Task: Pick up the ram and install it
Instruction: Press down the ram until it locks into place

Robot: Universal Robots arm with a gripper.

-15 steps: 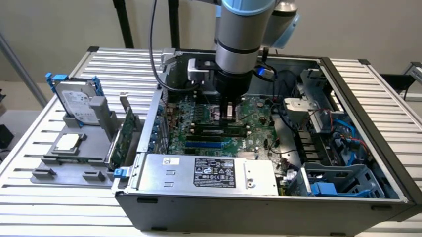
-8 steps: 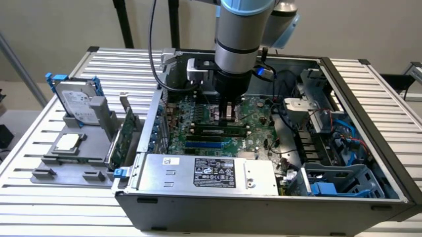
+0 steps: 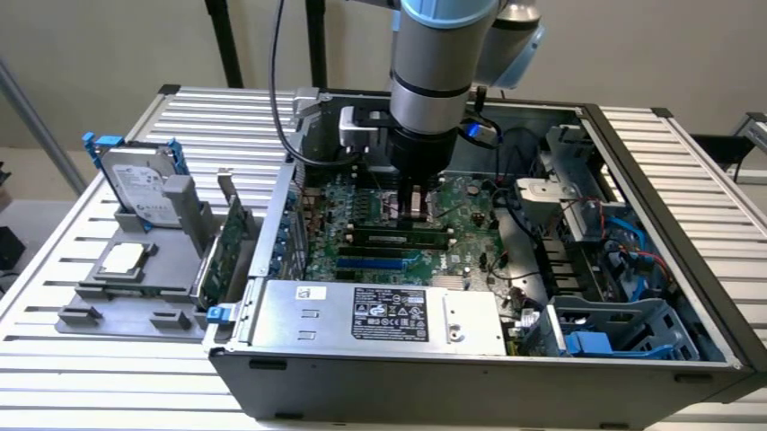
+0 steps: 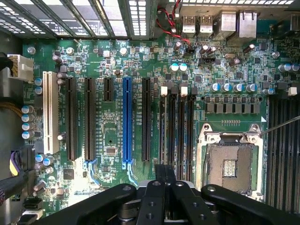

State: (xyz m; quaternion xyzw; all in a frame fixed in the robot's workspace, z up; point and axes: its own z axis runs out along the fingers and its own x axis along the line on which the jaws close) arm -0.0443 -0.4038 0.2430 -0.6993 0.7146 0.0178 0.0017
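The ram (image 3: pixel 390 240), a thin green stick with dark chips, stands on edge in one of the black memory slots of the motherboard (image 3: pixel 359 260) inside the open computer case. My gripper (image 3: pixel 418 208) reaches down into the case, its tips just above and behind the stick. Whether they touch it I cannot tell. In the wrist view the two black fingers (image 4: pixel 159 180) are pressed together, shut, with nothing between them. They hang over the near end of the memory slots (image 4: pixel 176 126), which have white latches at the far end.
The empty processor socket (image 4: pixel 229 166) lies beside the memory slots, and the expansion slots (image 4: pixel 126 119) on their other side. A grey holder (image 3: pixel 126 287) at the exterior view's left carries a hard drive (image 3: pixel 138 184), a green expansion card (image 3: pixel 228 247) and a processor (image 3: pixel 124 259). The power supply (image 3: pixel 377 314) fills the left and middle of the case front.
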